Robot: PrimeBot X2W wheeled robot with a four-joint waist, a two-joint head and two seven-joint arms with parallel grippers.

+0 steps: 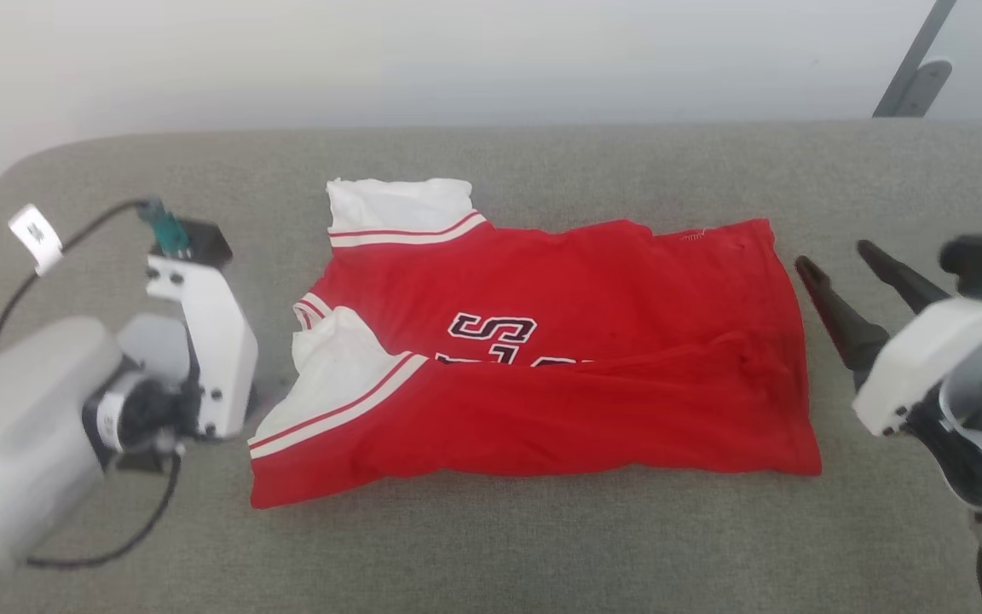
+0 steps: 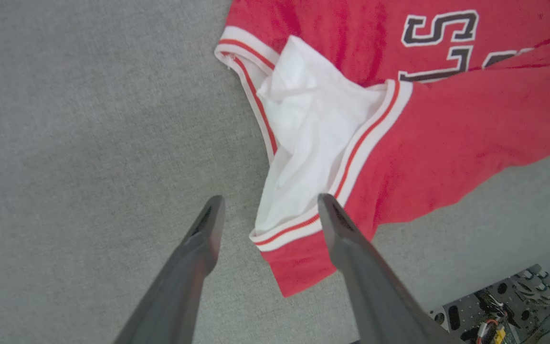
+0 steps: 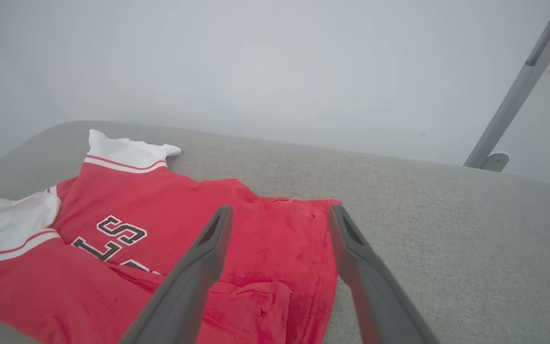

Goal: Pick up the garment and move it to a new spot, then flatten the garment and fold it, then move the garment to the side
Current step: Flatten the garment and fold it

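Observation:
The garment is a red jersey with white sleeves and black lettering, lying folded lengthwise on the grey surface, near half laid over the far half. In the left wrist view my left gripper hovers open above the garment's near white sleeve and striped trim, holding nothing. My right gripper stands open just off the garment's right edge, apart from the cloth; the right wrist view has the right gripper above the garment's right end. The left gripper's fingers are hidden behind its white wrist housing in the head view.
The grey padded surface ends in rounded corners at the back left, with a pale wall behind. A grey metal bar leans at the back right. Black cables trail from the left wrist. Bare surface lies in front of and to both sides of the garment.

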